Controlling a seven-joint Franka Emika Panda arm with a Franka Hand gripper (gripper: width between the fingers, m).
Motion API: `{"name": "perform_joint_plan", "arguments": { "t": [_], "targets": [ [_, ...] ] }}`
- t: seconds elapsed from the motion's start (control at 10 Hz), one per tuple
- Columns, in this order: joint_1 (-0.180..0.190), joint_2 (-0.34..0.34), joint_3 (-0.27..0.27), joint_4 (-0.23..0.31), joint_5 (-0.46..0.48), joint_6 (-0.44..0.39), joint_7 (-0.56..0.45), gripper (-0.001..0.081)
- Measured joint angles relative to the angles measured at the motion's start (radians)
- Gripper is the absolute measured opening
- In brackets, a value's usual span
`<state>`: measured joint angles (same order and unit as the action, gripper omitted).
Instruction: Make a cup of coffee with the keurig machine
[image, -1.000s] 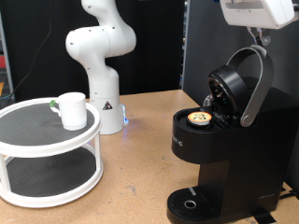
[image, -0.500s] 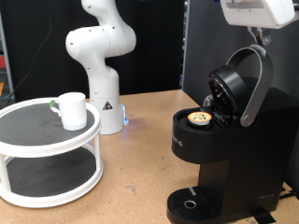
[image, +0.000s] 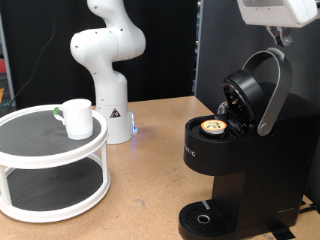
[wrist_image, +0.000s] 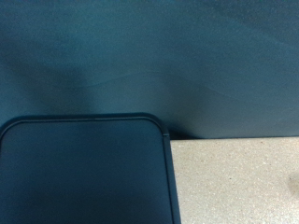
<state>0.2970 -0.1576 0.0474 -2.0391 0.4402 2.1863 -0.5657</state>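
The keurig machine (image: 235, 165) stands at the exterior view's right with its lid (image: 250, 92) tilted open. A small pod with a tan top (image: 213, 127) sits in the open chamber. The white cup (image: 77, 117) stands on the top tier of a round white stand (image: 50, 160) at the exterior view's left, far from the gripper. The white body of my gripper (image: 275, 12) and the metal fingers below it show, at the top right just above the lid's grey handle band (image: 273, 85). Its fingertips are not clear, and nothing shows between them. No fingers show in the wrist view.
The white arm base (image: 108, 65) stands behind the stand on the wooden table (image: 150, 170). The drip tray (image: 205, 217) is bare. The wrist view shows a dark rounded-corner surface (wrist_image: 84, 173), a speckled top (wrist_image: 234, 182) and a dark backdrop (wrist_image: 149, 56).
The gripper body has risen slightly at the top right, away from the lid handle. Machine, pod and cup have not moved.
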Motion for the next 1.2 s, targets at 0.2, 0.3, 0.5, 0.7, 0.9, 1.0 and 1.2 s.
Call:
{"name": "perform_joint_plan", "arguments": {
  "t": [0.2, 0.3, 0.5, 0.7, 0.9, 1.0, 1.2],
  "targets": [
    [0.000, 0.008, 0.000, -0.002, -0.009, 0.000, 0.000, 0.0002],
    [0.000, 0.008, 0.002, -0.001, -0.012, 0.000, 0.000, 0.0002],
    [0.000, 0.008, 0.002, -0.001, -0.013, 0.000, -0.003, 0.0002],
    [-0.001, 0.004, -0.003, 0.000, -0.011, -0.016, -0.034, 0.0002],
    [-0.005, -0.006, -0.014, -0.004, -0.041, -0.073, -0.064, 0.0002],
    [-0.009, -0.010, -0.020, -0.008, -0.052, -0.091, -0.086, 0.0002],
    [-0.020, -0.031, -0.042, -0.019, -0.065, -0.118, -0.127, 0.0002]
  ]
}}
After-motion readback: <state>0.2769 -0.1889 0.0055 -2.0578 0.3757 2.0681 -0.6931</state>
